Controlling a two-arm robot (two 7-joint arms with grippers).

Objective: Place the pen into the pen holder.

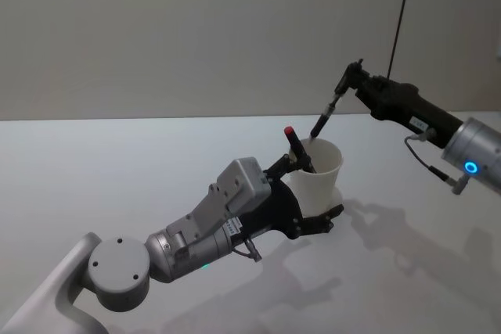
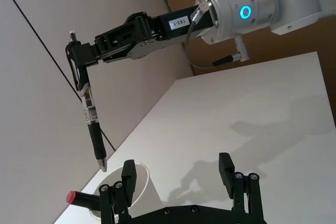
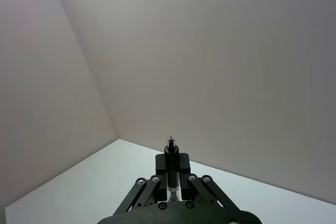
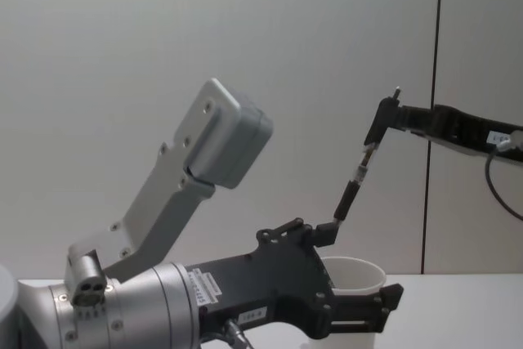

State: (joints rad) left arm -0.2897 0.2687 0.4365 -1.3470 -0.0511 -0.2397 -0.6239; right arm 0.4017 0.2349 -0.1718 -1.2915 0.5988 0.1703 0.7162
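1. The pen holder (image 1: 317,174), a white paper cup, stands on the white table (image 1: 94,170) toward its far edge and right of the middle, with bare tabletop on every side.
2. The left gripper (image 1: 311,193) is open in front of the cup, which is not between its fingers. In the left wrist view its fingers (image 2: 127,176) are spread, one at the cup's rim (image 2: 140,169) and the other well off the wall, so the cup is not grasped; whether the near finger touches cannot be told.
3. A red-capped marker (image 1: 296,146) already leans in the cup, its cap sticking out over the left side of the rim.
4. The right gripper (image 1: 354,82) is clenched on the top end of the pen (image 1: 327,113), above and beyond the cup.
5. The pen hangs tilted, its tip just above the cup's far rim and not yet inside.
6. The cup's mouth is open on the right, away from the marker.
7. The wall rises close behind the table's far edge.
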